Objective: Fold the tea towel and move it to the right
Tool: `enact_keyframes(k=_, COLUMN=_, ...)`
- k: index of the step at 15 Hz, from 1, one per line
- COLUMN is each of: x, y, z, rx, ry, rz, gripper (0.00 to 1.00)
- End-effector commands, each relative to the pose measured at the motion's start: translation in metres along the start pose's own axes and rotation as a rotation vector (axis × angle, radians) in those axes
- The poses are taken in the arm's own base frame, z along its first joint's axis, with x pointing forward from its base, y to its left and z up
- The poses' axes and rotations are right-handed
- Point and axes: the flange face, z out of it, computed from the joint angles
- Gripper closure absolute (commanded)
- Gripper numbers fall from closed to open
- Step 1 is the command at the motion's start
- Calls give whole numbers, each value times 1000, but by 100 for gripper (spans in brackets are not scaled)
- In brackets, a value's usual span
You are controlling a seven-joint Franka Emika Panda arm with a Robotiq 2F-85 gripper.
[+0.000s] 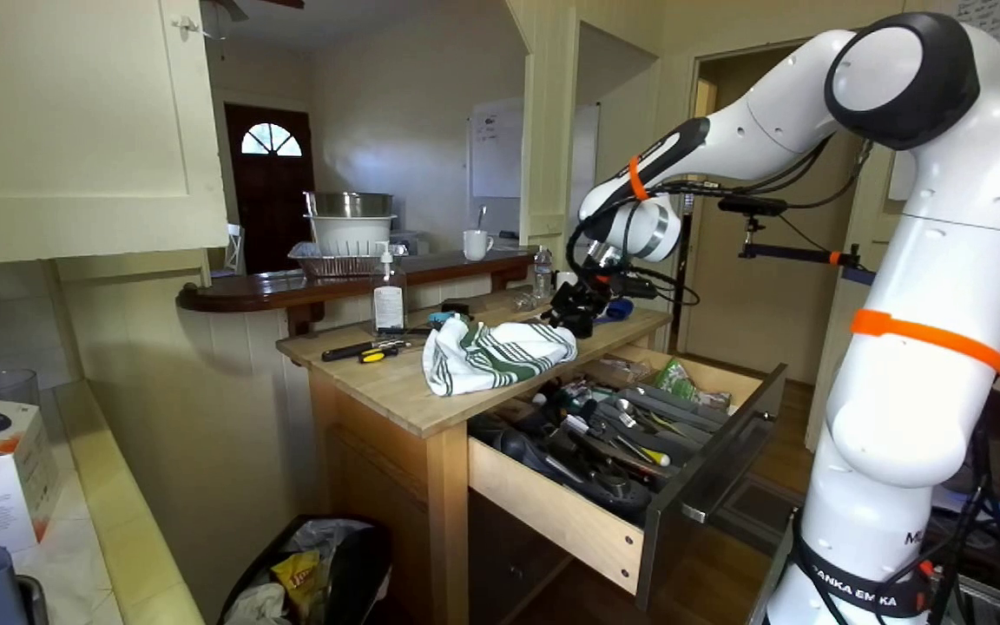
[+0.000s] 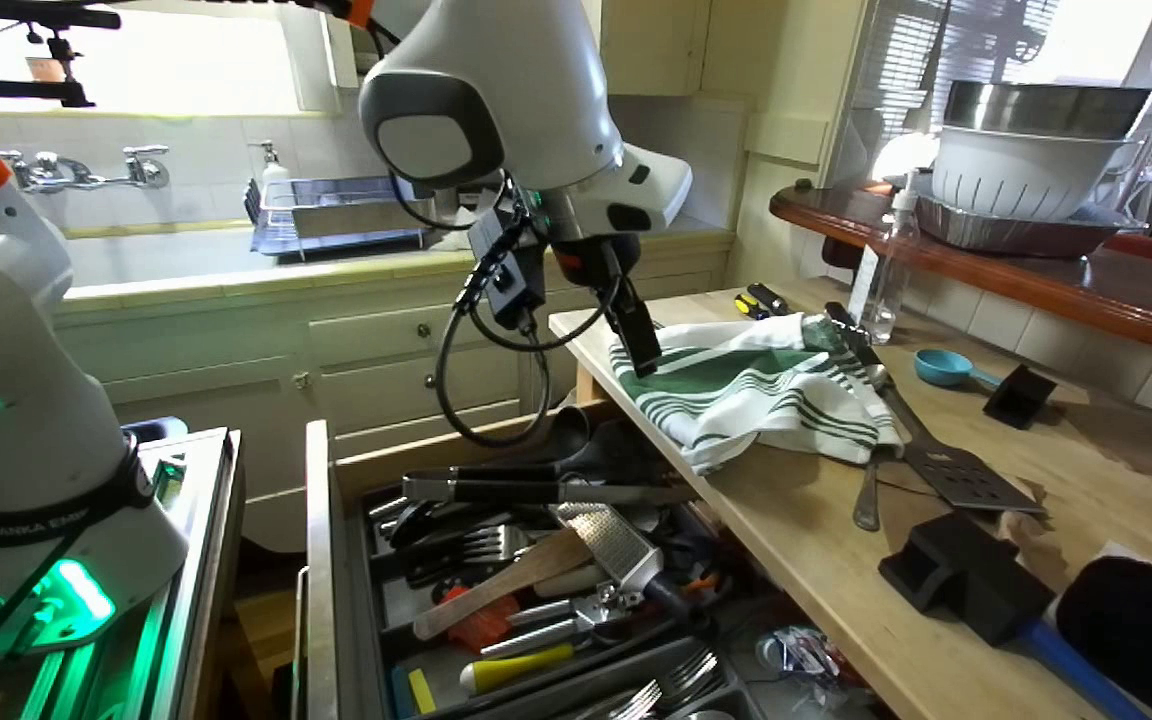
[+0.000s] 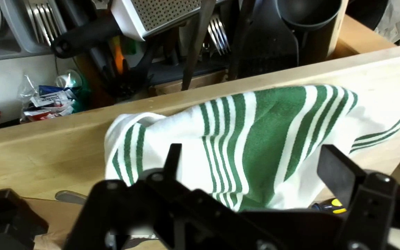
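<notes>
We find the jaws of the gripper (image 3: 250, 161) wide apart, and between and below them the towel (image 3: 271, 135); whether they touch it we cannot tell. It is white with green stripes and lies rumpled on the wooden counter (image 3: 47, 152), near the edge. Close by one jaw, in the wrist view, we see a yellow-and-black tool (image 3: 333, 205). Lower than the jaws, the drawer (image 1: 543, 521) stands open, crowded with utensils (image 2: 506, 580), a grater (image 3: 165, 14) among them. Past the towel from the jaws, in an exterior view, we have a turner (image 2: 971, 478), a light-blue scoop (image 2: 941, 367) and a bottle (image 2: 893, 285). Farther from the jaws, above the counter, a brown ledge (image 2: 1131, 312) bears a foil tray (image 2: 1016, 232) with a colander (image 2: 1016, 172) and a metal bowl (image 2: 1046, 108) stacked above it, and also a mug (image 1: 476, 246). Well away from the jaws we make out a sink (image 2: 156, 262), a bright window (image 2: 176, 60) and a dark door (image 1: 270, 208).
</notes>
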Motion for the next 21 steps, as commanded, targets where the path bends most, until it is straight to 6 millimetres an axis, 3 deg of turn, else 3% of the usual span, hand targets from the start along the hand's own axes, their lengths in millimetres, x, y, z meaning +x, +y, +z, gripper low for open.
enact_keyframes(k=1, x=3, y=1, z=4, rx=-4, ry=-6, rz=5, gripper=0)
enact_keyframes(k=2, x=4, y=1, z=6, rx=-6, ry=-8, rz=6, gripper=0)
enact_keyframes(k=10, x=20, y=62, z=29, rx=-43, ry=74, rz=212, gripper=0)
enact_keyframes(k=13, x=23, y=79, z=48, rx=-78, ry=70, rz=215, gripper=0)
enact_keyframes(k=16, x=24, y=90, z=71, rx=-94, ry=38, rz=200, gripper=0)
enact_keyframes(k=19, x=30, y=89, z=90, rx=-62, ry=41, rz=165, gripper=0)
enact_keyframes(k=21, x=32, y=85, z=101, rx=-40, ry=37, rz=156, gripper=25)
